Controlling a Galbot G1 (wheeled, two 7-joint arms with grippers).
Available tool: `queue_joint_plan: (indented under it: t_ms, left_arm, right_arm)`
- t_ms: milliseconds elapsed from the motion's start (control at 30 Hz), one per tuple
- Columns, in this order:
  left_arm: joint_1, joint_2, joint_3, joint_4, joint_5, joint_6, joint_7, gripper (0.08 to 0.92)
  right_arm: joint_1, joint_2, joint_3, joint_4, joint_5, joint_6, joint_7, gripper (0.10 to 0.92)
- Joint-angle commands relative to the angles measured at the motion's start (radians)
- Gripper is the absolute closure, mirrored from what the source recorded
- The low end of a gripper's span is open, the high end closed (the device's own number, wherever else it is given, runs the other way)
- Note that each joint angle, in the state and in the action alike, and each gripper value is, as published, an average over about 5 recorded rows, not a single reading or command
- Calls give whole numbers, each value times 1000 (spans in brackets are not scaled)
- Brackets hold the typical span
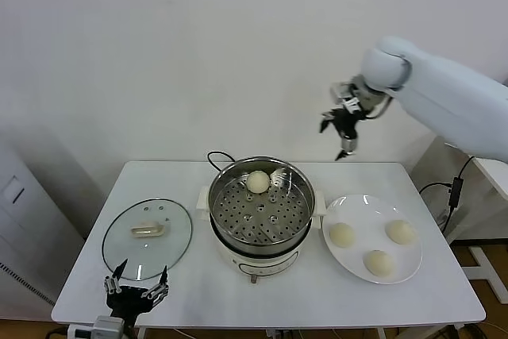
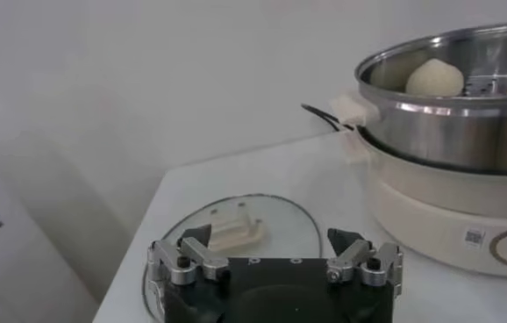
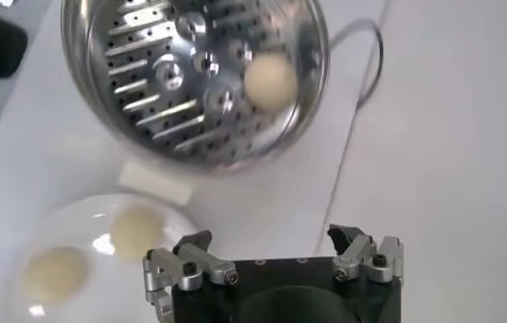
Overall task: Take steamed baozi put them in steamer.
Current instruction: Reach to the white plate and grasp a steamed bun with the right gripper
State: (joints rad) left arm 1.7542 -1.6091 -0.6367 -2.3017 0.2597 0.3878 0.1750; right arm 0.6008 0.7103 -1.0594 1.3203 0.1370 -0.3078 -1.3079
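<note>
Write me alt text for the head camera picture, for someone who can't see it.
One cream-white baozi sits in the round shiny steel steamer at the centre of the white table, while three more wait on the flat white plate beside it. The right gripper hangs open and empty above; the left gripper idles open near the round glass lid.

Nothing readable from my cams. Only mark: small dark square sticker, QR-like (image 2: 474, 236), on white plastic base of round shiny steel steamer (image 2: 464, 132), w/ faint ring symbol beside it; too small to make out.
</note>
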Motion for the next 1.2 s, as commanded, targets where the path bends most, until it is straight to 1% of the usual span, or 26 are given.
queue_joint_plan:
  t_ms: [33, 200, 400, 600, 900, 1200]
  left_arm:
    - [1, -7, 1, 0, -5, 1, 1, 177]
    - [12, -7, 3, 3, -3, 0, 0, 177]
    - [15, -8, 1, 15, -5, 0, -1, 177]
    - [14, -8, -5, 25, -5, 4, 0, 177]
    - [10, -11, -11, 40, -6, 8, 2, 177]
    - [6, -12, -12, 44, -3, 11, 6, 177]
  right_arm:
    - [-183, -230, 75, 194, -4, -180, 29, 203]
    - [-469, -201, 279, 218, -86, -157, 66, 203]
    - [-661, -109, 433, 156, -221, -124, 90, 203]
    - [-707, -25, 451, 58, -273, -18, 104, 203]
    - [-753, 18, 470, -8, -361, 70, 46, 203]
    - [-789, 72, 513, -76, -392, 76, 112, 203]
